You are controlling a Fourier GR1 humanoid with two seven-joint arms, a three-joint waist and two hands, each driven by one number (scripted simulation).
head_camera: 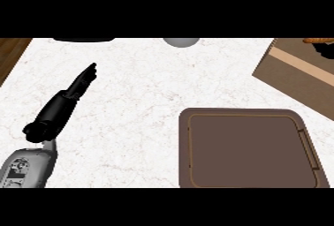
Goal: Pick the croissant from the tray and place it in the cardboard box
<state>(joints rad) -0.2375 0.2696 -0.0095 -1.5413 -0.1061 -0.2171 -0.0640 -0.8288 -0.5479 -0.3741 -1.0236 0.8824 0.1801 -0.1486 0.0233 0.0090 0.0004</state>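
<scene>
A: What takes up the most room here?

B: The white marbled surface [143, 97]. After that comes the brown tray [248, 150] at the lower right, and nothing lies on it.

A: And the cardboard box [294, 75]?

B: It sits at the upper right, cut off by the view's edge and close to the tray. The left robot hand [62, 106] rests at the left with its fingers straight and together, holding nothing.

A: What about the right robot hand?

B: Only a bit of its black fingers shows at the upper right edge, so I can't tell what it is doing. A grey round object [181, 41] peeks in at the top edge.

A: So where is the croissant [318, 41]?

B: An orange-brown sliver shows at the far top right corner, over the box. I judge that it is in the box or just above it, so the placing looks nearly done.

A: How should this step be finished well?

B: Let the fingers open only once the croissant sits low inside the walls. Then lift straight up so nothing drags it back over the rim. The left robot hand should stay parked away from the tray.
</scene>
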